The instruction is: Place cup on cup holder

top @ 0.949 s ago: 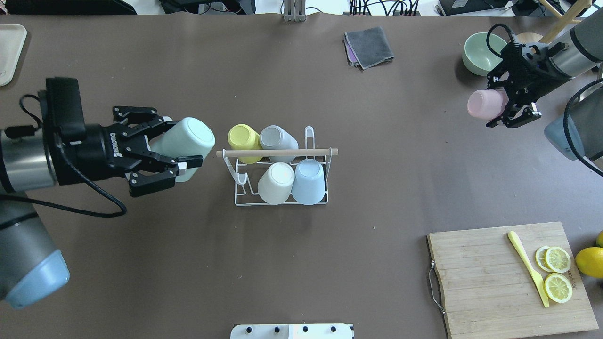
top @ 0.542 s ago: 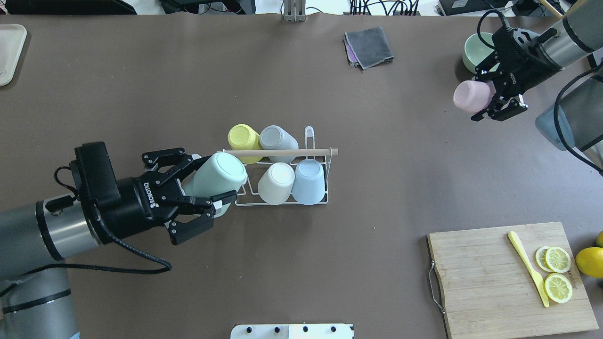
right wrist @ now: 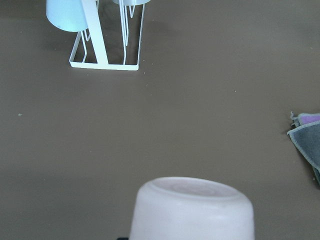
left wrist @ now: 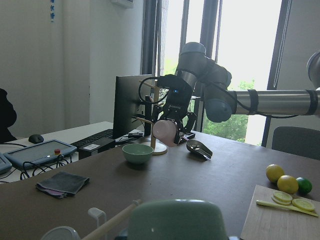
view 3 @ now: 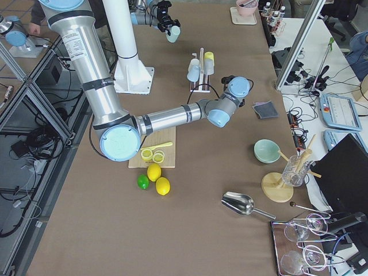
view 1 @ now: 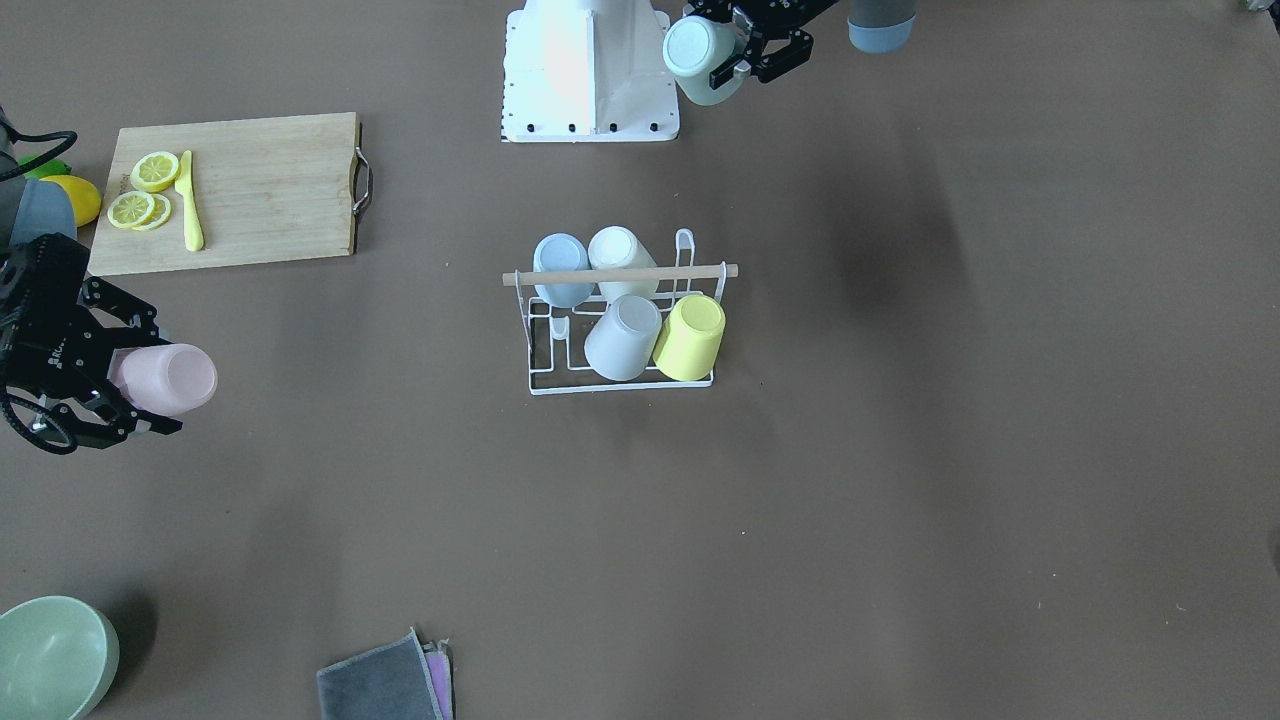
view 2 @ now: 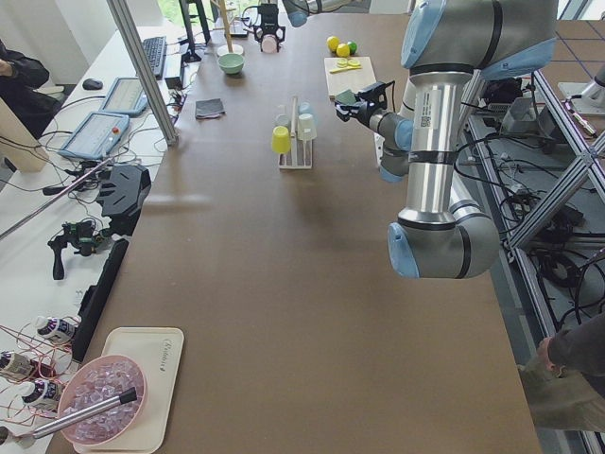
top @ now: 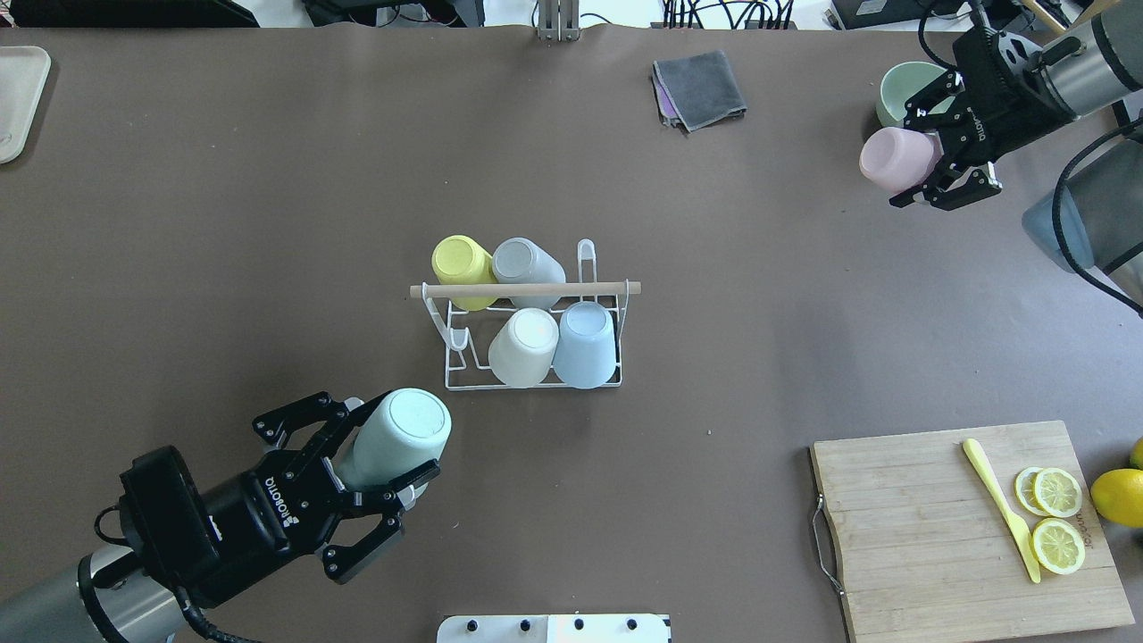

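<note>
The white wire cup holder [top: 464, 385] with a wooden rod [top: 527, 289] stands mid-table, also seen as the cup holder [view 1: 620, 386]. Several cups sit upside down on it, among them a yellow cup [top: 460, 259] and a light blue cup [top: 587, 344]. My left gripper [top: 393, 444] is shut on a mint cup [top: 399, 430], held tilted in the air near the holder's front left corner, apart from it. My right gripper [top: 913, 152] is shut on a pink cup [top: 896, 159] far to the right. The pink cup [right wrist: 192, 210] fills the bottom of the right wrist view.
A bare prong [top: 457, 343] stands at the holder's front left, another prong [top: 585, 254] at its back right. A cutting board [top: 929, 536] with lemon slices and a yellow knife lies front right. A grey cloth [top: 701, 87] and a green bowl [top: 897, 89] are at the back.
My left gripper carried the mint cup from left of the holder to its front left corner, then back toward the robot. My right gripper drifted farther back with the pink cup.
</note>
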### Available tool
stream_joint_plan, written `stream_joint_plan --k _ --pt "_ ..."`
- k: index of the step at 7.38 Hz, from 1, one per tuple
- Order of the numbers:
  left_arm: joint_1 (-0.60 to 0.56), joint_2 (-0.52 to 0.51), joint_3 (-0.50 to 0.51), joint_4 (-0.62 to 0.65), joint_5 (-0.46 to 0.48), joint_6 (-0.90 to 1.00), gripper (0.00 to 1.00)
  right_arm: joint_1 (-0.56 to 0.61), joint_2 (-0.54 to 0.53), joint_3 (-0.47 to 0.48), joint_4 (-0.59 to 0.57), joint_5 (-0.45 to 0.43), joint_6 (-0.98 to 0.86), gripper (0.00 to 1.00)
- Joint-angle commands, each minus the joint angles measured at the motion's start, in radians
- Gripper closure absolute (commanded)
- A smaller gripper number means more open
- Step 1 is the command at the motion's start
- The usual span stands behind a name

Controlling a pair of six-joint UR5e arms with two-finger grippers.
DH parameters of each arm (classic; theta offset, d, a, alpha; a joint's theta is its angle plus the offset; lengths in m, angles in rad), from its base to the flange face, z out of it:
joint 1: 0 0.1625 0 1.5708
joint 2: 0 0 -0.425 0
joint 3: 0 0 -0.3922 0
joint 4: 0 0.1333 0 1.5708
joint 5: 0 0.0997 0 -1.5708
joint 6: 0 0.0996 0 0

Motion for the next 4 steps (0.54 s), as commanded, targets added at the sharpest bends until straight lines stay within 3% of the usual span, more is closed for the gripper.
stream_joint_plan --k 1,3,4 --pt "0.007 -0.007 0.042 -0.039 0.054 0.043 1.00 -0.002 0.013 -0.018 0.199 -0.004 0.221 1.00" --pt "-0.002 -0.036 0.051 -0.064 0.061 0.068 1.00 -0.003 0.027 -0.020 0.377 -0.012 0.427 1.00" --pt "-0.019 -0.047 0.056 -0.079 0.061 0.086 1.00 -0.020 0.033 -0.021 0.495 -0.068 0.553 1.00"
